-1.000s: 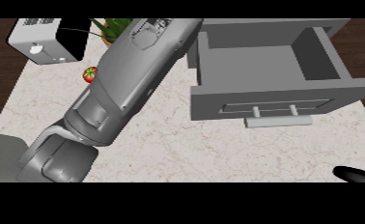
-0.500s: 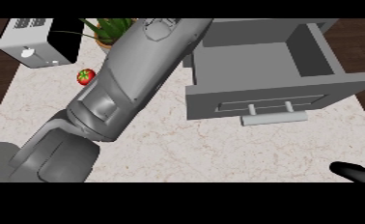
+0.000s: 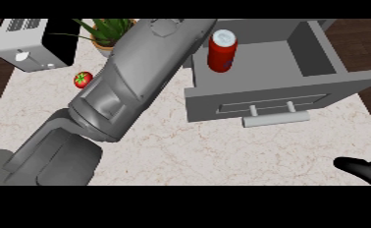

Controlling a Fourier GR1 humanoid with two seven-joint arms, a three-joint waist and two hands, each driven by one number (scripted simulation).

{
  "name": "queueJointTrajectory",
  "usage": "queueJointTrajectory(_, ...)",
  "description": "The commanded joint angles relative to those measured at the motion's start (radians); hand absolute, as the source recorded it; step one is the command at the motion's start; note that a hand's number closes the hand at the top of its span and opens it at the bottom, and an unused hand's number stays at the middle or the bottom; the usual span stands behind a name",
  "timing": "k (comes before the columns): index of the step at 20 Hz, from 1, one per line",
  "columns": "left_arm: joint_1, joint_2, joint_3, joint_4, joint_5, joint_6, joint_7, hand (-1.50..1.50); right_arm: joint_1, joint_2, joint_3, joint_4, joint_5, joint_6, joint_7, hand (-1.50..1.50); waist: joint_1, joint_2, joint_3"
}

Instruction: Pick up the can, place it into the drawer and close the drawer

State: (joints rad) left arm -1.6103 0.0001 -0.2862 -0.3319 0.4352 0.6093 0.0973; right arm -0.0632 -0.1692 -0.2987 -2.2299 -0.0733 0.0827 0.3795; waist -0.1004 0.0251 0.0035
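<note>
Pale marbled surface (image 3: 217,158), wide, carrying everything. Far left of the drawer (image 3: 261,92): grey toaster (image 3: 29,45) at the back edge, out of the working path. Next, still left of the drawer: potted plant (image 3: 109,30) at the back, and a tomato (image 3: 83,79) lying in front of it, both apart from the task.

Between tomato and drawer: left forearm (image 3: 138,79), slanting from the lower left corner up to the drawer's back left corner, judged to be stretched that far so as to reach the compartment. Left robot hand past the arm's upper end, not showing; cannot tell whether apart or together.

Inside the drawer, near its left wall and toward the back: can (image 3: 222,50), red with a pale lid, standing upright on the drawer's floor, nothing seen clamped round it. Placing looks done. Drawer pulled fully out, handle (image 3: 275,119) facing the robot, so closing remains; likely calls for a push on the front panel.

Lower right of the drawer, well apart from it: right robot hand (image 3: 355,167), only a dark tip at the view's edge; cannot tell its state.
</note>
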Motion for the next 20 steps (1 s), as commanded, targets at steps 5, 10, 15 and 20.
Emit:
queueJointTrajectory(5, -0.025, 0.0, -0.012, 0.025, 0.064, 0.056, -0.019, -1.5, -0.026, -0.061, 0.045, 0.025, 0.101, 0.053, -0.092, -1.5, -0.007, 0.004, 0.0)
queueJointTrajectory(10, 0.005, 0.0, 0.004, 0.01, 0.12, 0.035, -0.072, -1.5, -0.102, -0.097, 0.141, 0.069, 0.279, 0.042, -0.138, -1.5, 0.006, 0.009, -0.001)
queueJointTrajectory(15, 0.015, 0.0, 0.014, 0.011, 0.162, 0.034, -0.099, -1.5, -0.158, -0.149, 0.206, 0.156, 0.44, 0.039, -0.177, -1.5, 0.027, 0.006, -0.001)
queueJointTrajectory(20, -0.058, 0.0, 0.016, 0.04, 0.159, 0.047, -0.072, -1.5, -0.187, -0.154, 0.312, 0.299, 0.635, -0.014, -0.261, -1.5, 0.057, 0.001, -0.001)
